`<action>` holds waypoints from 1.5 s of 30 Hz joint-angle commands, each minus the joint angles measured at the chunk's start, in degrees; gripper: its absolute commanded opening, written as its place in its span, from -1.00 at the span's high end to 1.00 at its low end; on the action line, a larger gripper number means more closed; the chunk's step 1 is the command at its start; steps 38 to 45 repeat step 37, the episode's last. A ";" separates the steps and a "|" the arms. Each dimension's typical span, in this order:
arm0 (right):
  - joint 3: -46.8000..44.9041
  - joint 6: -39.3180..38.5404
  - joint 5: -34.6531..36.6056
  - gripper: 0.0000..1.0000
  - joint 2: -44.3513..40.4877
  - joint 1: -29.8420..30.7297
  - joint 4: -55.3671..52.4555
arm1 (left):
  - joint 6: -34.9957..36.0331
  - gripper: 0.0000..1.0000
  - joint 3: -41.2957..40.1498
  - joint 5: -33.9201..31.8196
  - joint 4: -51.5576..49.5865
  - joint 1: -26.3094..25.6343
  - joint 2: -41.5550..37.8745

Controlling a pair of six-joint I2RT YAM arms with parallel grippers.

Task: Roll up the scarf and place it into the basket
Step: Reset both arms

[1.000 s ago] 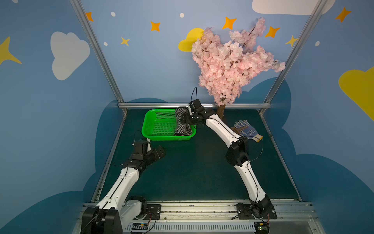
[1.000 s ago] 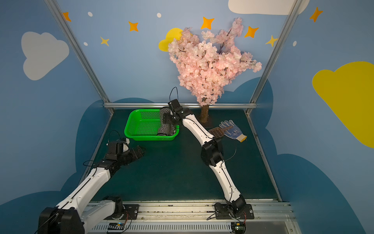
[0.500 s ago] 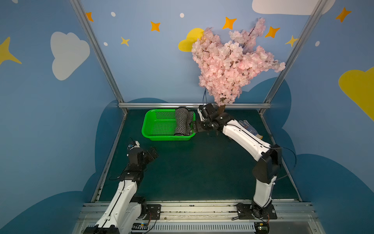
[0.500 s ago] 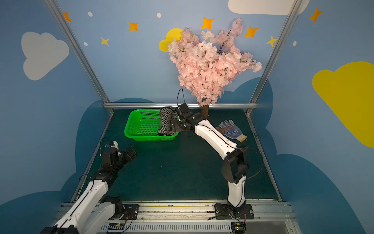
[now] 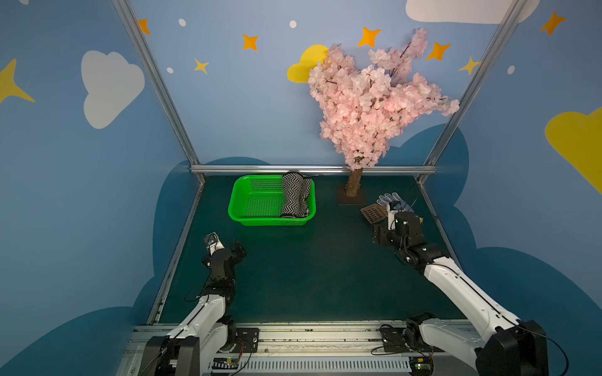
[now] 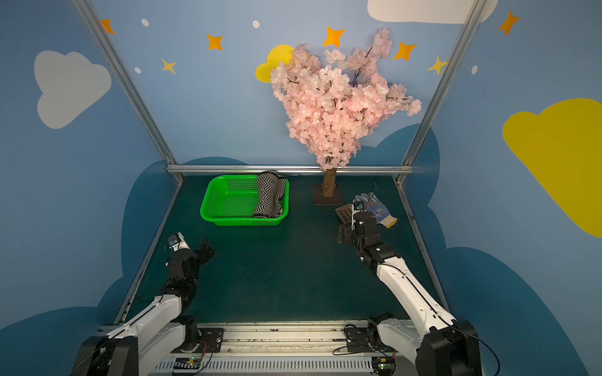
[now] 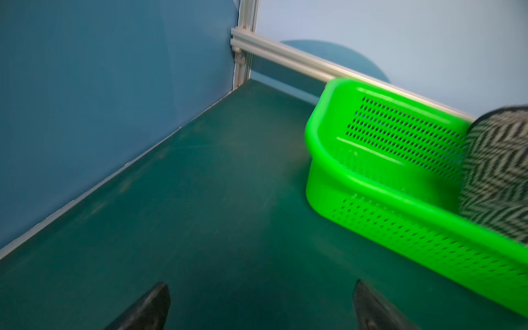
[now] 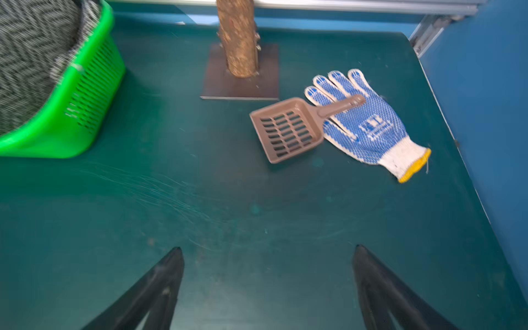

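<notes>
Left wrist view: the left pincer [image 7: 260, 304] is hanging wide open and empty above the dark green bench [image 7: 200, 214]. The right pincer [image 8: 268, 274] is gaping empty too. The rolled black-and-white zigzag knitted scarf [image 5: 294, 195] is lying inside the bright green perforated plastic basket [image 5: 257, 203], at its right end, near the bench's far edge.

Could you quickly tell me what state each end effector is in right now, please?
Left end effector: open, holding nothing.
Right end effector: open, holding nothing.
</notes>
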 commanded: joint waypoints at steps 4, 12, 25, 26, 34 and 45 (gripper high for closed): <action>-9.26 1.19 3.06 -0.92 -0.65 -8.60 15.43 | 11.72 -1.00 -1.05 -1.00 30.12 0.27 14.55; -19.11 -2.89 0.87 -0.92 1.45 -12.30 33.32 | 20.21 -1.00 3.85 15.70 40.44 -1.18 32.25; -18.99 -6.17 -2.37 -0.95 26.99 -13.29 63.19 | 19.79 -1.00 12.02 9.50 26.61 -2.37 32.78; -19.09 -5.97 -2.55 -0.95 26.88 -13.42 62.80 | 19.59 -1.00 12.28 8.92 25.89 -2.62 32.77; -14.84 -5.35 -3.01 -0.95 23.42 -13.54 48.29 | 19.81 -1.00 12.13 9.14 26.58 -2.65 33.10; -14.61 -5.53 -3.14 -0.95 23.28 -13.68 47.98 | 19.95 -1.00 11.71 8.91 27.49 -2.74 33.01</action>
